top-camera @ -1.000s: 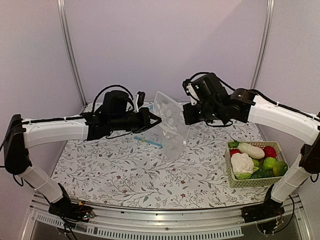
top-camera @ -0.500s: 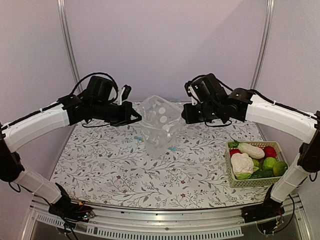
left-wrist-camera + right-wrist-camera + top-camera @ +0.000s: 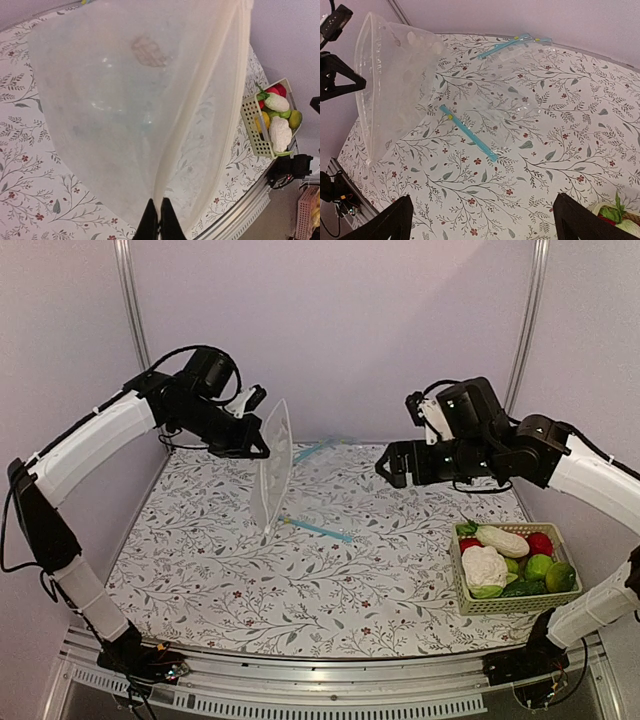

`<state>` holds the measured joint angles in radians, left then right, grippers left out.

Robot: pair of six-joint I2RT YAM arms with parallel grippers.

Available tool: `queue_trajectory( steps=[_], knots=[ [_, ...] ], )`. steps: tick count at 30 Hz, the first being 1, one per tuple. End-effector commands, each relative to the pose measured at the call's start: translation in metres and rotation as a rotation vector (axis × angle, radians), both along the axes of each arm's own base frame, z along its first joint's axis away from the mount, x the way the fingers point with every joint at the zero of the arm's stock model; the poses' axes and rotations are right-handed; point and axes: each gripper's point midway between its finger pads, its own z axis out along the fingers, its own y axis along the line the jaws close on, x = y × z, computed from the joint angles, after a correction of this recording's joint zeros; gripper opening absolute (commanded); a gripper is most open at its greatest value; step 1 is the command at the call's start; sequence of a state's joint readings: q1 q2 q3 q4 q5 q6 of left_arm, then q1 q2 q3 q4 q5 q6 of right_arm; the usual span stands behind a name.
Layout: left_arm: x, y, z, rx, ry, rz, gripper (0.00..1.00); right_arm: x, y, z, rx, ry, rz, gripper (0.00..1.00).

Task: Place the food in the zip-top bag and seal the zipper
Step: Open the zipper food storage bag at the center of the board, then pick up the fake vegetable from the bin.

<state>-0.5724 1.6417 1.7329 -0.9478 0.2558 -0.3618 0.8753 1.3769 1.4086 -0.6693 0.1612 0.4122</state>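
**Q:** Entry one, left arm?
**A:** Left gripper [image 3: 262,450]: raised high over the left of the table [image 3: 300,580], forearm sloping upward. Its fingers are pinched together on one edge of the zip-top bag [image 3: 272,465]. The bag hangs edge-on with its lower corner close above the table; contact cannot be told. Its zipper cannot be made out.

**Q:** Entry two, centre?
**A:** Undotted clear bag [image 3: 505,95], lying flat on the table with blue strips beside it. It is not the task's bag.

**Q:** Entry three, right arm?
**A:** Right gripper [image 3: 395,468]: reached out level over the table's middle right, jaws apart and holding nothing. It is well apart from the hanging bag.

**Q:** Entry four, far right?
**A:** Food [image 3: 484,566]: all in the basket [image 3: 462,585] at the near right edge, none bagged.

**Q:** Handling note for the step?
**A:** Probably going for food, with the bag opened.
- Hold the left pinch firm.
- Turn the mouth toward the basket.
- Let the right gripper go to the basket for food, now that it has let go of the bag.
- The film is thin, and a one-edge hold may let it twist.
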Motion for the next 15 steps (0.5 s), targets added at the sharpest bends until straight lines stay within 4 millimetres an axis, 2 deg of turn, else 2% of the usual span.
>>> queue_trajectory(
  steps=[1, 5, 9, 15],
  knots=[
    [-0.014, 0.009, -0.040, 0.119, 0.127, -0.063, 0.00, -0.004, -0.081, -0.051, -0.229, 0.126, -0.198, 0.99],
    [-0.014, -0.002, -0.052, 0.065, 0.155, -0.071, 0.00, -0.025, -0.136, -0.078, -0.412, 0.195, -0.322, 0.99],
    [-0.010, -0.017, -0.058, -0.021, 0.157, -0.078, 0.00, -0.049, -0.167, -0.097, -0.442, 0.281, -0.412, 0.99],
    [-0.009, -0.033, -0.070, -0.076, 0.180, -0.101, 0.00, -0.079, -0.215, -0.109, -0.511, 0.365, -0.557, 0.99]
  ],
)
